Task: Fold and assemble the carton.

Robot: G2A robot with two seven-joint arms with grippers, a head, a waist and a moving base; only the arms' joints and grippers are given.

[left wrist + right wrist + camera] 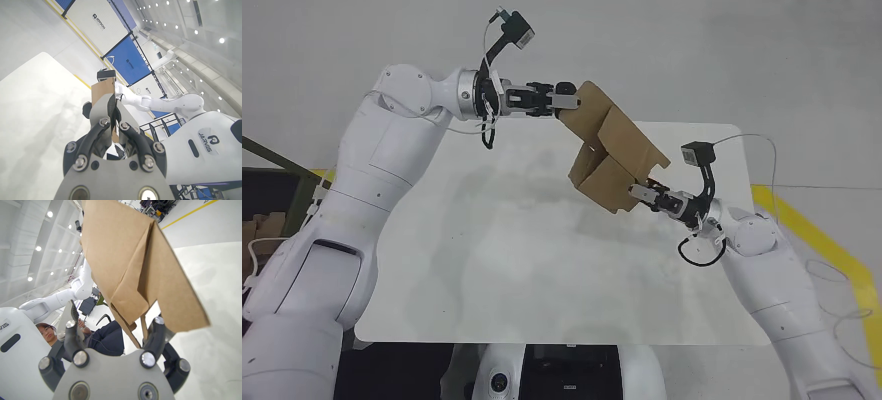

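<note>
The left end effector point(113, 99) clamps an edge of the cardboard carton point(607, 150) above the table point(492, 260). The right end effector point(115, 311) gapes wide at its flap.

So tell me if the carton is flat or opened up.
Partly opened: the carton shows angled panels and loose flaps; the left hand pinches one panel.

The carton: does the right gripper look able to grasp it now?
Probably yes: the right gripper is open and an edge of the carton lies between its fingers, with nothing in between. The left gripper holds the other end.
</note>
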